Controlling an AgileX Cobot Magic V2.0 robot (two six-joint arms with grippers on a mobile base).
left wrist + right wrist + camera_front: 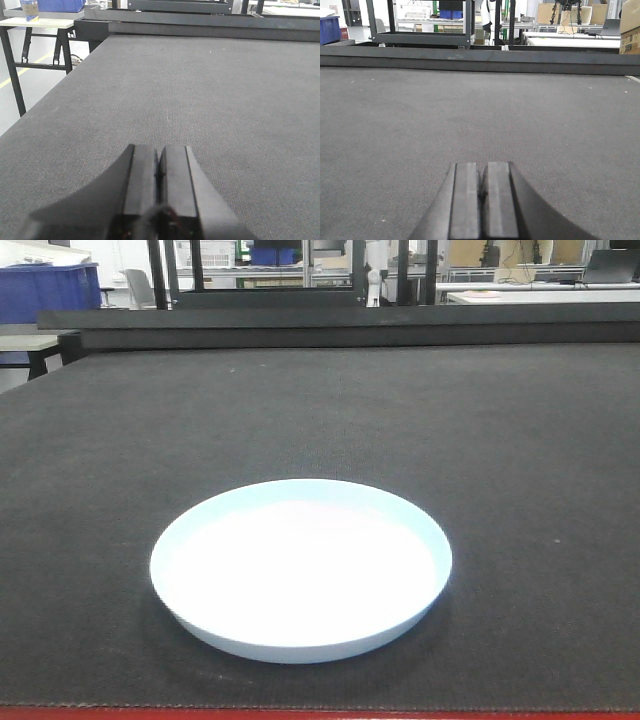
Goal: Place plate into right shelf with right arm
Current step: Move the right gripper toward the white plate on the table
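The plate (pixel 300 570), a pale bluish-white round dish with a low rim, lies flat on the dark grey mat (pixel 330 410) near the table's front edge in the front view. No gripper shows in that view. The left wrist view has my left gripper (pixel 159 150) shut, its two dark fingers pressed together over bare mat with nothing between them. My right gripper (pixel 481 167) is likewise shut and empty above bare mat in the right wrist view. Neither wrist view shows the plate. The right shelf is out of view.
A raised dark ledge (pixel 340 325) runs along the table's far edge, with black metal framing (pixel 260 275) behind it. Blue bins (pixel 45 290) stand at the far left. A small side table (pixel 40 30) stands off the mat's left edge. The table's red front edge (pixel 320 714) lies just below the plate.
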